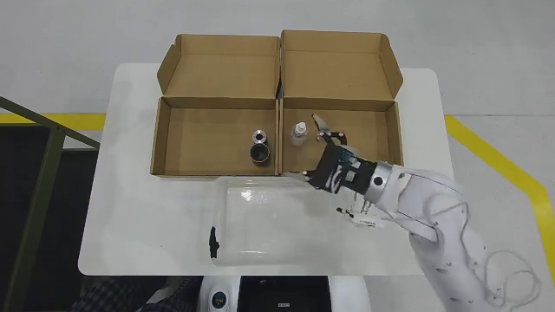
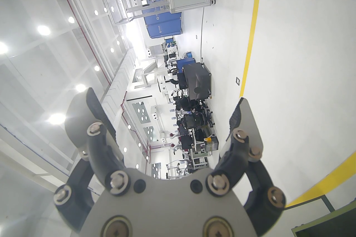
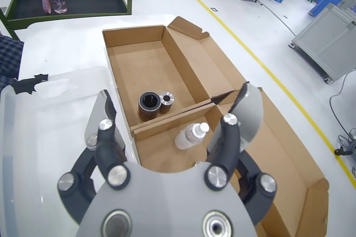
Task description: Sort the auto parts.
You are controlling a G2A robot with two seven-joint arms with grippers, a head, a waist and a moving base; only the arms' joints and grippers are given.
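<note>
Auto parts sit in two cardboard boxes on the counter [image 1: 130,182].
Black sleeve [image 3: 149,106] and steel cylinder [image 3: 166,102] touch in one box [image 1: 199,139]; probably heavy, rigid, slick, so grasp across the sides. White bottle [image 3: 192,135], likely light, lies in the neighbouring box [image 1: 373,134]. Right gripper [image 3: 175,95] and left gripper [image 2: 166,97] have fingers spread, empty.

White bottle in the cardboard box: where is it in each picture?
Top view: white bottle in the right box, by the dividing wall.
Right wrist view: white bottle ahead of the gripper, same box.
Left wrist view: faces out into the hall.
Shared landmark: black cylinder in the neighbouring box.
</note>
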